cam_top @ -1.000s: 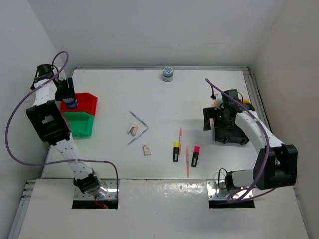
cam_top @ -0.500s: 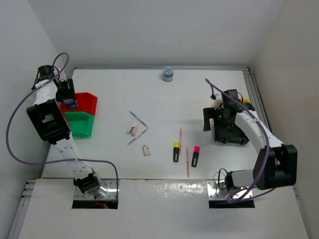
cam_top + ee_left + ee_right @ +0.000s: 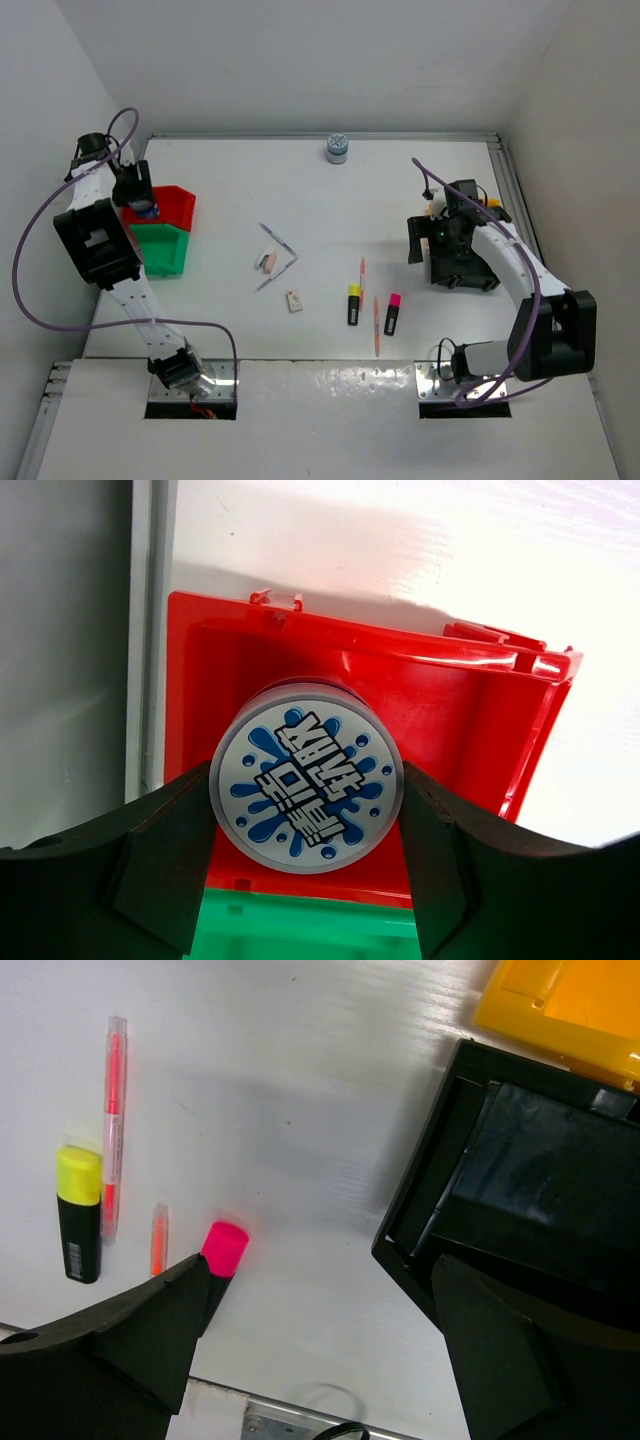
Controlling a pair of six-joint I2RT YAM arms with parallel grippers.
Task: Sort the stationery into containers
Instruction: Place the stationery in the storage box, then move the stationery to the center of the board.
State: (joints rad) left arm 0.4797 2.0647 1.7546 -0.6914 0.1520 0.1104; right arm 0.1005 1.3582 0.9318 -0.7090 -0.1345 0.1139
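Left gripper point(image 3: 305, 810) pinched a round jar point(image 3: 305, 785) over the red bin point(image 3: 470, 710), table's point(image 3: 300, 180) left edge. We saw right gripper point(image 3: 315, 1270) gaping, empty, near black bin point(image 3: 540, 1190).

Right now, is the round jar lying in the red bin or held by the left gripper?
Held: the left gripper pinches the round jar on both sides, over the red bin.
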